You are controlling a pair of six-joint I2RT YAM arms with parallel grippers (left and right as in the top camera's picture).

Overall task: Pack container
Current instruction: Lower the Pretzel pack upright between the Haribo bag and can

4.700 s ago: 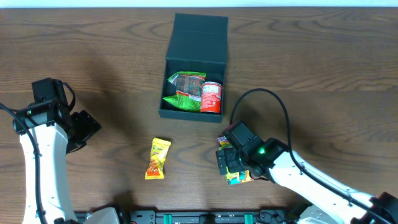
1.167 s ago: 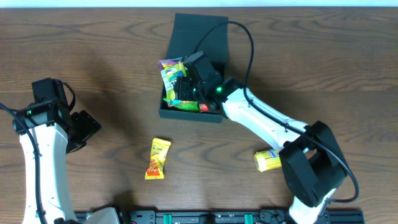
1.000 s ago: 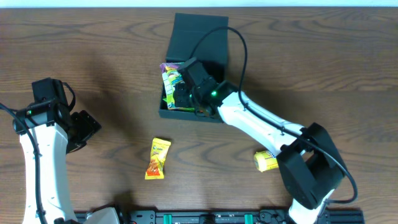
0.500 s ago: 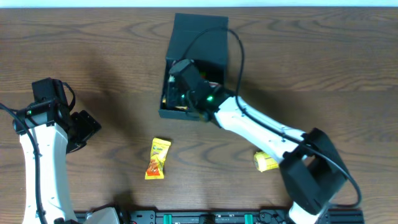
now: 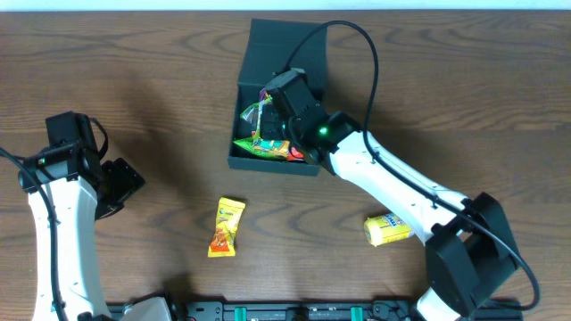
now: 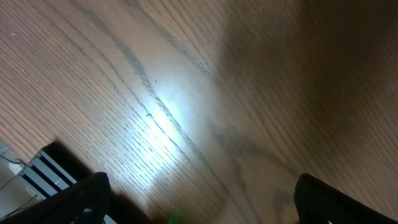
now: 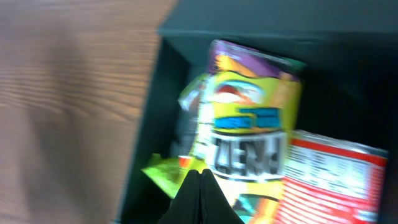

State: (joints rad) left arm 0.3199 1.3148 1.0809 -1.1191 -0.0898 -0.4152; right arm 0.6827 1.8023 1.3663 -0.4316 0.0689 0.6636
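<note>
The dark teal container (image 5: 254,162) stands open at the table's far middle, its flap lid (image 5: 287,40) lying back. Inside it lie a yellow-and-purple packet (image 7: 249,124), a red can (image 7: 336,180) and a green packet (image 7: 165,174). My right gripper (image 5: 278,100) hovers over the container's opening, shut, with nothing between its fingertips (image 7: 200,173). The container's wall (image 7: 249,28) frames the right wrist view. My left gripper (image 5: 120,183) stays far off at the left, open over bare wood (image 6: 202,182).
A yellow-orange packet (image 5: 226,226) lies on the table in front of the container. A yellow can (image 5: 386,229) lies at the front right, beside my right arm. The right arm's cable arcs over the container's right side.
My right gripper dipped into the container's left side with the yellow-and-purple packet, then rose and shifted right, shutting empty. The packet now lies inside. The left arm has not moved.
</note>
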